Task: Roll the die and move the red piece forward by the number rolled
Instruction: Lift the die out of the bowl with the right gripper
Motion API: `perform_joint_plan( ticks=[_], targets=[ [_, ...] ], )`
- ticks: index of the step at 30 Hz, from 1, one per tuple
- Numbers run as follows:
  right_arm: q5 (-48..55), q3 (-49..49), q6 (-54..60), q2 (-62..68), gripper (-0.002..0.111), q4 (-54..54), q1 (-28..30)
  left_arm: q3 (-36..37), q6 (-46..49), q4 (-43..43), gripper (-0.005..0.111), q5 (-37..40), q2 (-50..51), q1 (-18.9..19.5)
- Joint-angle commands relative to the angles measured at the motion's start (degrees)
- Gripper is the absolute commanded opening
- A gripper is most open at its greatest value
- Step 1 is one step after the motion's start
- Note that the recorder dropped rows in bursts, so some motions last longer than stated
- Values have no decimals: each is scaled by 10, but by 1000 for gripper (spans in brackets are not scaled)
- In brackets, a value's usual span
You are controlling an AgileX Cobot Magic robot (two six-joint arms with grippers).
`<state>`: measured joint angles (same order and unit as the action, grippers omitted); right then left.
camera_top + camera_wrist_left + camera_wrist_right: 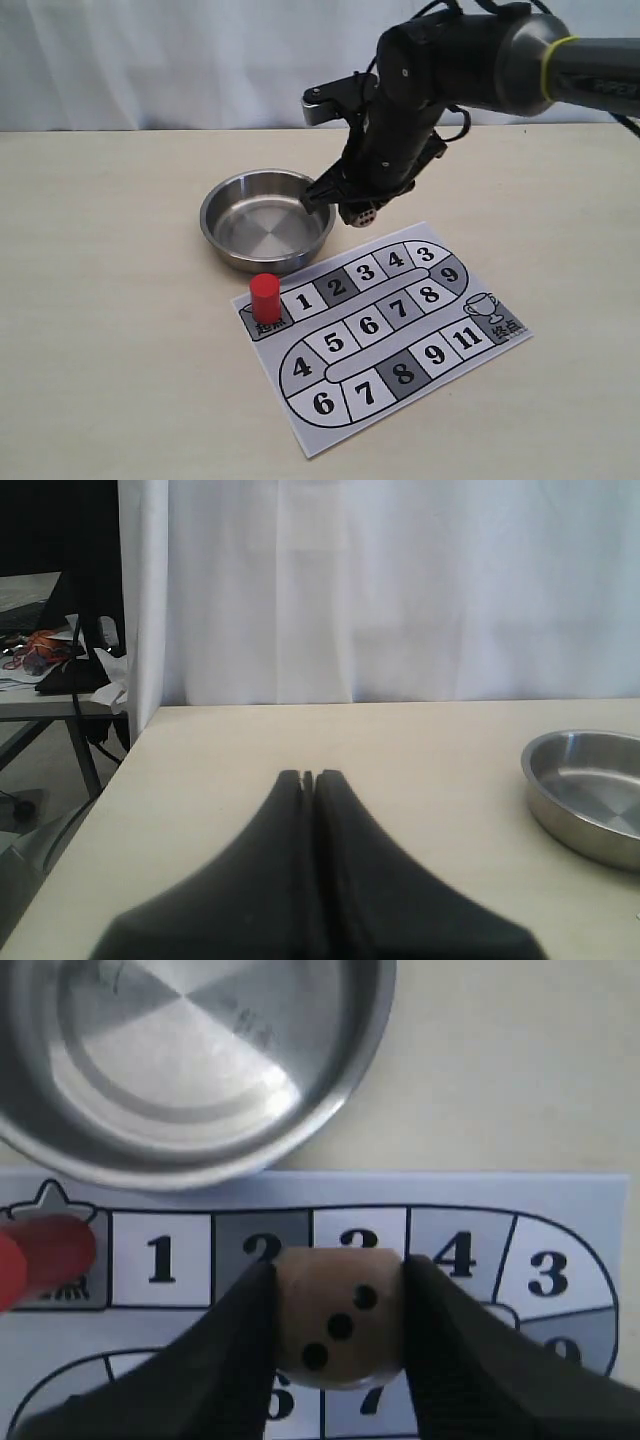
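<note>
On the left, the left tool point(308, 776) is closed on nothing, idle and apart from the play. One steel bowl point(208, 215) sits on the tabletop point(100, 300), probably there to catch the roll. One red piece point(265, 298) stands upright on the start square of the single board point(400, 345). On the right, the right tool point(348, 206) pinches the one die point(361, 213) aloft just beside the bowl's rim, above the board's numbered squares, still on the move.

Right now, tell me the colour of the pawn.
Plain red; the pawn shows best in the exterior view.
</note>
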<state>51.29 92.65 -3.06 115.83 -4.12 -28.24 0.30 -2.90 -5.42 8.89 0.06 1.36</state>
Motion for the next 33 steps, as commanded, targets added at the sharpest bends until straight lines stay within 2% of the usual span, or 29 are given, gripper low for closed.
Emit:
perform_joint_plan(
  ticks=[1, 6, 11, 15, 23, 29, 32, 33],
  targets=[
    [-31, -94, -3, -60, 4, 9, 45, -3, -1, 1, 0, -6, -1, 0],
    [-49, -182, -16, -108, 4, -39, 107, -3, -1, 1, 0, -6, -1, 0],
    [-49, -230, -142, -127, 4, -191, 166, -3, -1, 1, 0, -6, -1, 0],
    [-71, -253, -175, -126, 4, -240, 211, -3, -1, 1, 0, -6, -1, 0],
    [-187, -267, -188, -121, 4, -238, 277, -3, -1, 1, 0, -7, -1, 0],
    [-241, -267, -170, -78, 5, -232, 289, -3, -1, 1, 0, -7, -1, 0],
    [-278, -267, -107, -59, 14, -139, 287, -3, -1, 1, 0, -7, -1, 0],
    [-292, -267, -44, -55, 19, -64, 287, -3, -1, 1, 0, -7, -1, 0]
  ],
)
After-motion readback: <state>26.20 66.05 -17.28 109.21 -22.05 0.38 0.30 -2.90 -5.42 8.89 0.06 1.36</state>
